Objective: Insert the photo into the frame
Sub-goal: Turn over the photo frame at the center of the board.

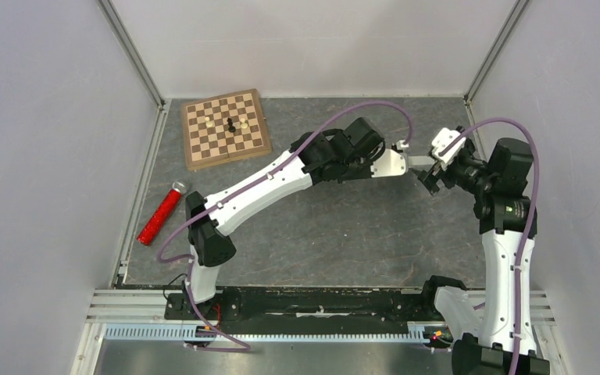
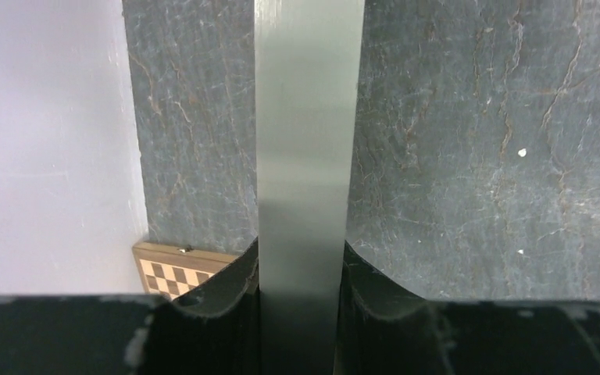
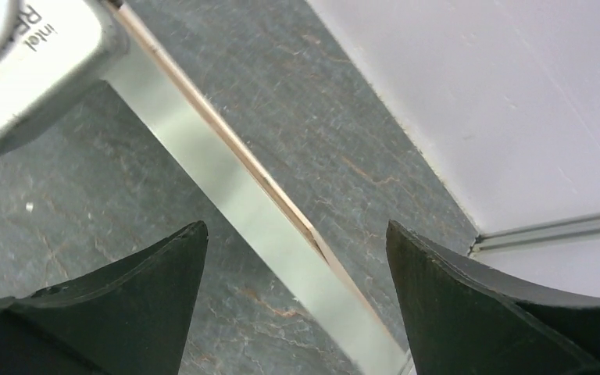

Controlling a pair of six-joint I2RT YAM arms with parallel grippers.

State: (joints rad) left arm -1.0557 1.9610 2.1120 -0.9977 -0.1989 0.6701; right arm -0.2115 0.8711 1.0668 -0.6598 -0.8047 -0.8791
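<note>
Above the table's point(image 1: 344, 226) far right, the left gripper point(image 2: 301, 273) clamps the frame point(image 2: 305, 141) by one bar. The right gripper point(image 3: 295, 228) gapes around it, gripping nothing. Held single-handed, it may swing or slip. The photo is out of sight.

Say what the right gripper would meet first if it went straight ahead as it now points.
Probably the frame, whose bar crosses between the right gripper's open fingers; depth is unclear.

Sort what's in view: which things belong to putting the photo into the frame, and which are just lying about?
Job: frame, one bar clamped in the left end effector; right end effector open astride it. No photo in view.
Lying about: chessboard; red tube.
</note>
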